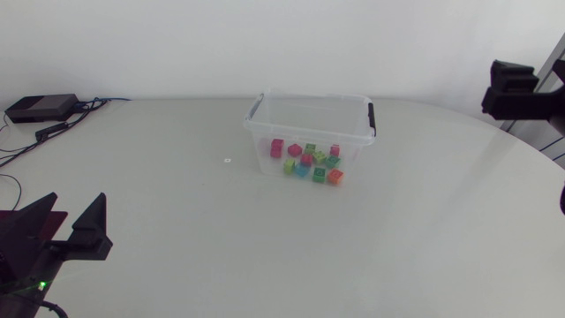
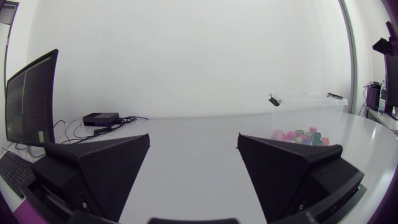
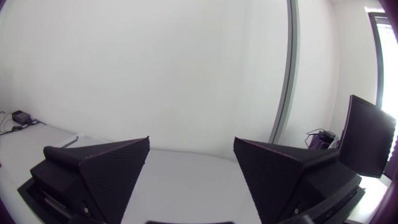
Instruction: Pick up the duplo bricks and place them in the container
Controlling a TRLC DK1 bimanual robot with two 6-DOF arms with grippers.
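A clear plastic container [image 1: 311, 102] with black latches stands at the table's back middle. Several duplo bricks [image 1: 309, 162] in pink, green, orange and blue lie on its floor. I see no brick on the table outside it. My left gripper [image 1: 78, 201] rests at the front left, far from the container, open and empty. In the left wrist view the gripper [image 2: 194, 140] points across the table, with the container [image 2: 308, 99] and bricks [image 2: 301, 135] ahead beside one finger. A black part of my right arm [image 1: 512, 88] shows at the back right. My right gripper [image 3: 191, 142] is open with nothing between its fingers.
A black box [image 1: 40, 108] with cables sits at the back left corner, also seen as the black box [image 2: 101, 118] in the left wrist view. A tiny white mark [image 1: 228, 161] lies on the table left of the container.
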